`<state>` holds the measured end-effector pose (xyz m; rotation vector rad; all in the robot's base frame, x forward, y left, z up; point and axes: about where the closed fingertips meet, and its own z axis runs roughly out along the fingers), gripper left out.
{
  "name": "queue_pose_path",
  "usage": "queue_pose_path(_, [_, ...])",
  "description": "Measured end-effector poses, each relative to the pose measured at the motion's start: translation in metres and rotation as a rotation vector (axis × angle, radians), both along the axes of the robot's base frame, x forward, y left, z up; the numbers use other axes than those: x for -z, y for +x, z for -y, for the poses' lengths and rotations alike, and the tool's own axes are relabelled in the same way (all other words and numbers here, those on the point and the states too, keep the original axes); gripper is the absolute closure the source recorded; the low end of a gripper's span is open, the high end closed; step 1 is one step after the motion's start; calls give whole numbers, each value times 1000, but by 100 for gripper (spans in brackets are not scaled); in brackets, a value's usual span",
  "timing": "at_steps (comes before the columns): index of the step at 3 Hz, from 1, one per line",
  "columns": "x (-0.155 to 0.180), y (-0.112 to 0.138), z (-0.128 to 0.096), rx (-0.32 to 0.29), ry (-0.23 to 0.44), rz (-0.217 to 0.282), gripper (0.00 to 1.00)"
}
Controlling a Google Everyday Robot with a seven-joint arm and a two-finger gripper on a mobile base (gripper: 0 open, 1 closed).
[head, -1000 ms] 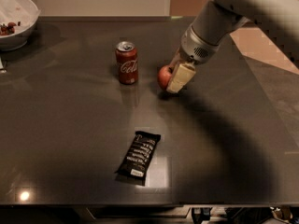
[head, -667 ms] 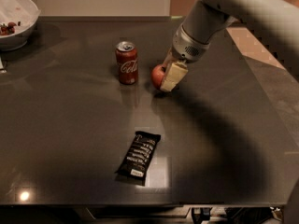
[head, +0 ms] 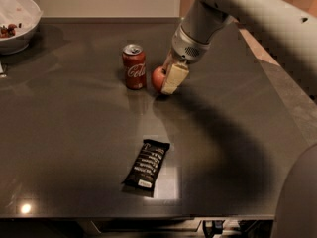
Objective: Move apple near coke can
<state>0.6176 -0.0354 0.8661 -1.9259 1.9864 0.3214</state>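
The red coke can (head: 134,66) stands upright on the dark table (head: 74,133), left of centre at the back. The red apple (head: 158,78) sits just to the right of the can, a small gap between them, low at the table surface. My gripper (head: 167,79) comes down from the upper right and is opening to let go of the apple; one cream-coloured finger (head: 174,78) covers the apple's right side, so only its left part shows.
A flat black candy bar wrapper (head: 147,165) lies near the table's front edge. A white bowl (head: 17,21) with some food stands at the back left corner. The arm crosses the upper right of the view.
My gripper has carried the apple to the left, from well right of the can to right beside it.
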Motion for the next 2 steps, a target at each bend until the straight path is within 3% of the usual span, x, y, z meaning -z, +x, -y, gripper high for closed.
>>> queue_pose_path(2, [12, 4, -14, -30, -6, -21, 36])
